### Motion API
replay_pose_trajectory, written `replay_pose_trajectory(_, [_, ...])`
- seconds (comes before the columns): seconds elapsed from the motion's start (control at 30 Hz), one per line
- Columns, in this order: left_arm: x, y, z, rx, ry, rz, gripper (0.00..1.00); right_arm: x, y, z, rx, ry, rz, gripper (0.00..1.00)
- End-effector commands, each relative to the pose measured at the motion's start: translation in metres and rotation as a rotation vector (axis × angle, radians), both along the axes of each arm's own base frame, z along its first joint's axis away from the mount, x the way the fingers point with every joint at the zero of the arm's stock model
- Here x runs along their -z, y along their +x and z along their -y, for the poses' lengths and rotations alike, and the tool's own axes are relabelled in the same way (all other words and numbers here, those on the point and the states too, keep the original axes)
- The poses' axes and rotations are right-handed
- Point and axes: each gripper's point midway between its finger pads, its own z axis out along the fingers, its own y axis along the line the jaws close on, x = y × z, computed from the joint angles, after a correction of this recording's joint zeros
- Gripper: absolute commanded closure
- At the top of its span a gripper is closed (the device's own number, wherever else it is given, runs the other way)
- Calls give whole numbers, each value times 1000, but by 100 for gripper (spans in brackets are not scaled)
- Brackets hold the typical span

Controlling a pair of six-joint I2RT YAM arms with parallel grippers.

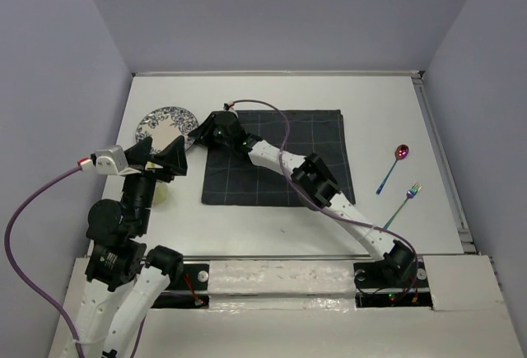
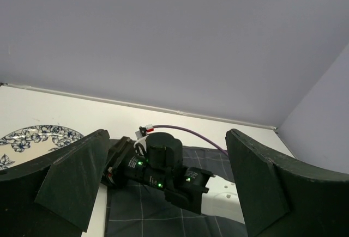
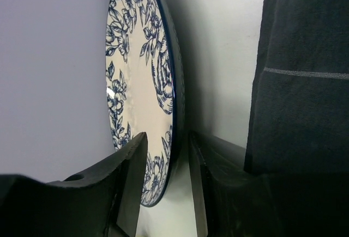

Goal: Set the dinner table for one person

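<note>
Right wrist view: the right tool [image 3: 163, 188] is closing on the rim of a blue-flowered plate [image 3: 144, 84] lying on the white table [image 3: 218, 57], dark placemat [image 3: 305, 73] beside it. Left tool [image 2: 163, 188] hangs spread, empty.

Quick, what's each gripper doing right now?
Left gripper: open, holding nothing.
Right gripper: fingers straddle the plate rim, still closing on it.

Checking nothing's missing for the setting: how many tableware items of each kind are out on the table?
Plate: 1
Placemat: 1
Spoon: 1
Fork: 1
Pale object, partly hidden under the left arm, kind unclear: 1
Total: 5
</note>
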Motion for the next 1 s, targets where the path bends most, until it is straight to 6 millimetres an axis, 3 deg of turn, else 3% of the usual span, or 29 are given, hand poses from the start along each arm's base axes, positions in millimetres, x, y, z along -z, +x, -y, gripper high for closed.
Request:
replay_pose_trajectory(0.0, [-14,-5,-5,-21,-8,50,1,10,-9,-9,-25,29,-30,60])
replay_pose_trajectory(0.2, [-15,-6,-8,-33,-13,56,1,9,-10,-9,-27,36,-35,67])
replay_pose_trajectory(0.37, [-15,-7,-10,-38,-15,58,1,9,-12,-5,-18,32,-35,87])
replay_pose_trajectory(0.4, [-15,-7,-10,-38,-15,58,1,7,-12,-5,-18,35,-33,93])
replay_pose_trajectory(0.57, [-16,-8,-11,-40,-13,59,1,-14,-12,-8,-34,66,-3,100])
replay_pose_trajectory(0.63, [-16,-9,-11,-41,-16,61,1,-26,-14,-8,-44,85,12,100])
replay_pose_trajectory(0.67, [-16,-9,-11,-42,-16,60,1,-46,-13,-9,-46,119,42,100])
replay_pose_trajectory(0.7, [-16,-9,-11,-42,-16,60,1,-45,-15,-8,-46,119,40,100])
replay_pose_trajectory(0.8, [-16,-8,-12,-44,-15,60,1,-71,-14,-5,-32,172,79,100])
replay_pose_trajectory(0.97, [-16,-8,-12,-47,-17,60,1,-135,-11,-3,-11,272,160,100])
